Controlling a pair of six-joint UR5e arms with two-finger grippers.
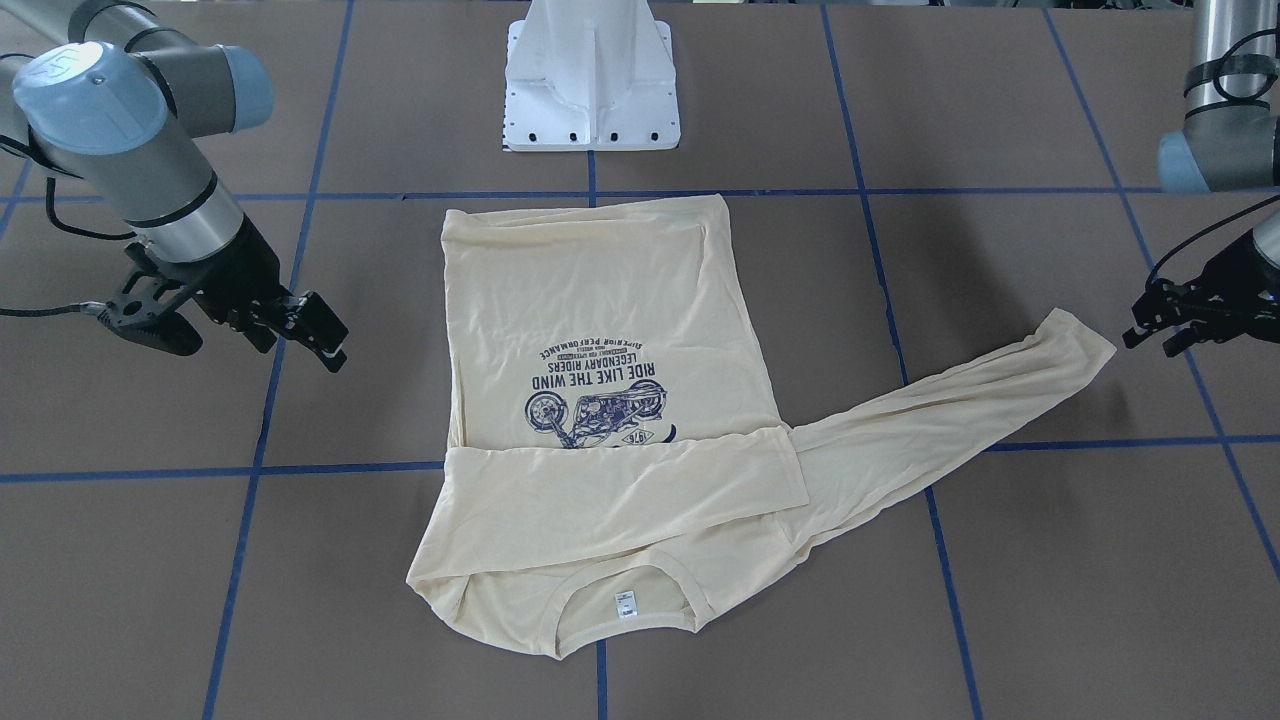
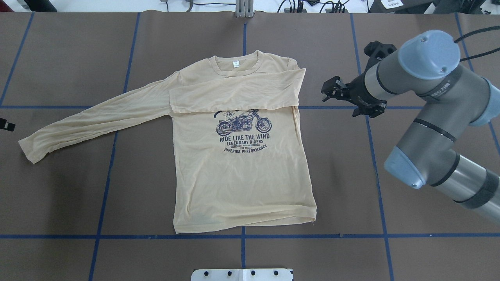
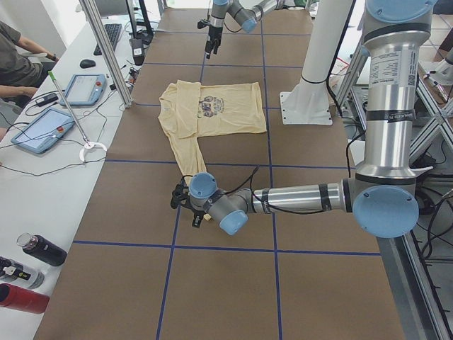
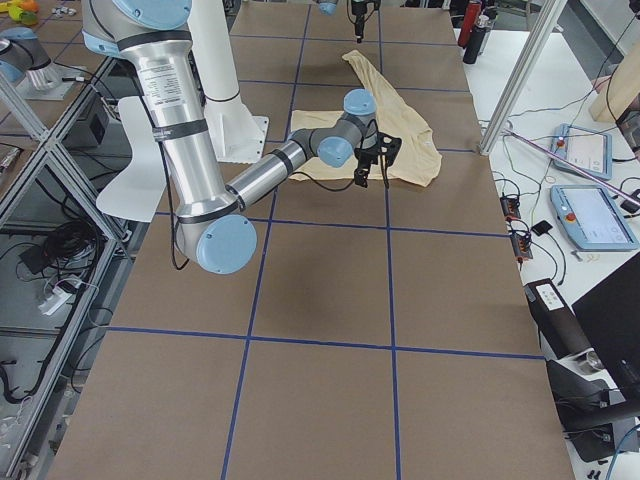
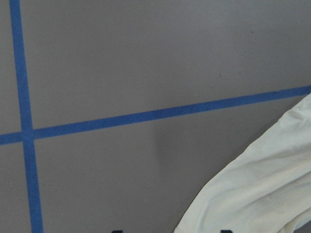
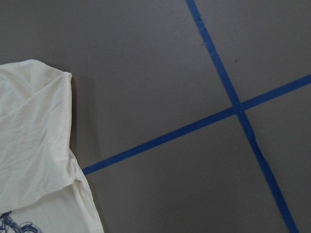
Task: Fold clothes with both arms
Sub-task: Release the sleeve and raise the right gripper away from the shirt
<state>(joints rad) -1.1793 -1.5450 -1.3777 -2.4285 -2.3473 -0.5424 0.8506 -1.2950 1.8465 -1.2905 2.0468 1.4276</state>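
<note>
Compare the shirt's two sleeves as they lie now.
The folded sleeve lies across the chest, on top of the shirt. The outstretched sleeve lies out to the side on the bare table. The folded sleeve covers the top of the print, while the outstretched sleeve covers nothing. Both lie flat and are the same cream-yellow.

The right arm (image 2: 429, 97) is made of silver-grey tubes joined by dark grey housings, each joint closed by a rounded light blue cap (image 2: 429, 48) with small dark screw holes; pale lettering on one housing is too small to read. The left arm (image 3: 388, 106) is built alike, with a printed label (image 3: 388, 67) on one tube. A thin black cable (image 1: 50, 311) trails from the right wrist. The right gripper (image 2: 326, 91) and left gripper (image 1: 1135, 335) are black, angular linkages
</note>
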